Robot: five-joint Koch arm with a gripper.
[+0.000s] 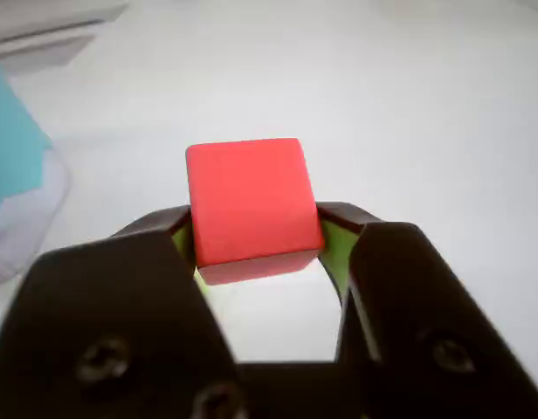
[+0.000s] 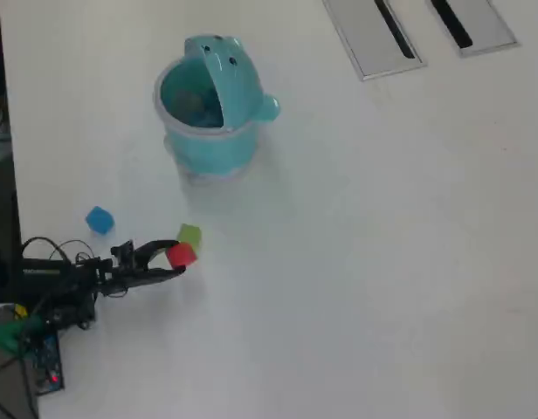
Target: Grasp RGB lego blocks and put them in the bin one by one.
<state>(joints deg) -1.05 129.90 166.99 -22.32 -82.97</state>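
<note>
Between the black jaws of the gripper (image 1: 258, 249), closed on its sides, sits the red block (image 1: 250, 205). Just beyond lies the yellow-green block (image 2: 189, 234), the blue block (image 2: 100, 219) nearby, the bin (image 2: 208, 109) farther off. No writing legible.

In the overhead view the bin (image 2: 208, 113) stands on the bench (image 2: 382, 262) toward the upper left, its lid tipped up on the right side of the rim. Three blocks lie below it, well apart from it. One block (image 2: 100, 220) sits farthest left; a second (image 2: 189, 235) lies to its right, and the third (image 2: 181, 255) sits just below that one (seemingly touching it), between the tips of the gripper (image 2: 175, 257), which reaches in from the left edge.
</note>
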